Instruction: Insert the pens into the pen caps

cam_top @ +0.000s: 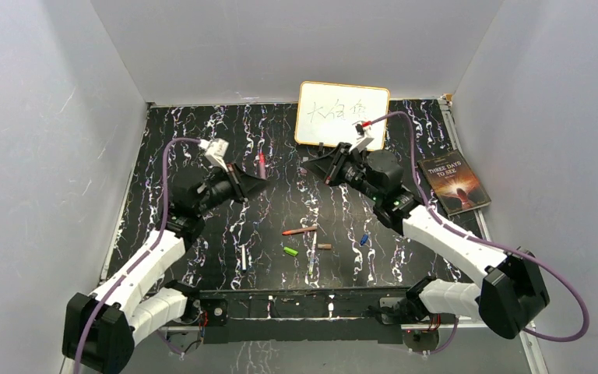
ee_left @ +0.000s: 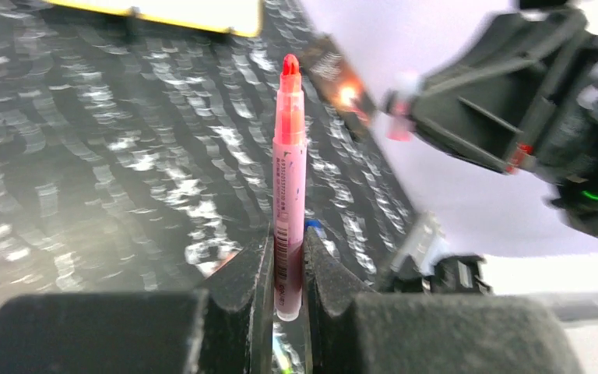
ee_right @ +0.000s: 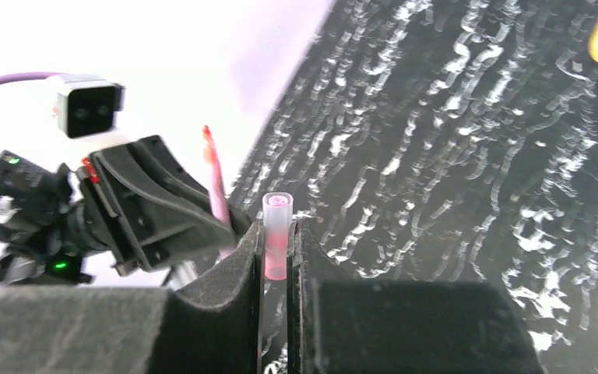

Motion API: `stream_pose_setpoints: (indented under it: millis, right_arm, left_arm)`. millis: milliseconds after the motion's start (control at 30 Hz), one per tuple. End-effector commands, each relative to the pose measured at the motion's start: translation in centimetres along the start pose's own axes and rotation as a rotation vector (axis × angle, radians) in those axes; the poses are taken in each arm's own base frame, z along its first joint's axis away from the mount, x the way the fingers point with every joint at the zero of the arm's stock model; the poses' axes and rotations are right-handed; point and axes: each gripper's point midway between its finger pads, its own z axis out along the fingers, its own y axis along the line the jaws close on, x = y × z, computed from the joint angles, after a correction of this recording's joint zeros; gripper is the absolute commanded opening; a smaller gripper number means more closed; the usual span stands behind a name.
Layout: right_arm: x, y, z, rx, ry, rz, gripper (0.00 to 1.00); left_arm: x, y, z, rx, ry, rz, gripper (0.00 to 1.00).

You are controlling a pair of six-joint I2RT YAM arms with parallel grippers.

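Left arm reaches out at upper left of centre, left gripper (ee_left: 286,238) clamped on a pink pen (ee_left: 290,179), red tip outward. Right arm mirrors it at upper right, right gripper (ee_right: 276,234) pinching a pink cap (ee_right: 277,212). The two face each other, apart. Other pens (cam_top: 300,231) and caps (cam_top: 290,251) lie on the counter (cam_top: 202,234), lower centre.

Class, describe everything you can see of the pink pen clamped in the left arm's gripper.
The pink pen is a slim, straight plastic marker: pale pink barrel with small print and a barcode, orange-red upper section, bare red tip, no cap. The left gripper holds its lower end, jaws shut against both sides of the barrel, tip pointing away from the wrist. Only the jaws touch it.
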Motion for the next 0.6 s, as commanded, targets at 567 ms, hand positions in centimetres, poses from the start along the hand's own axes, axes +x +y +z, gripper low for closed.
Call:
stream_pose_setpoints:
  millis: [567]
  right_arm:
    - [-7.0, 11.4, -5.5, -0.449, -0.243, -0.092, 0.00]
  left_arm:
    - [3.1, -16.2, 2.1, 0.534, 0.012, 0.149, 0.00]
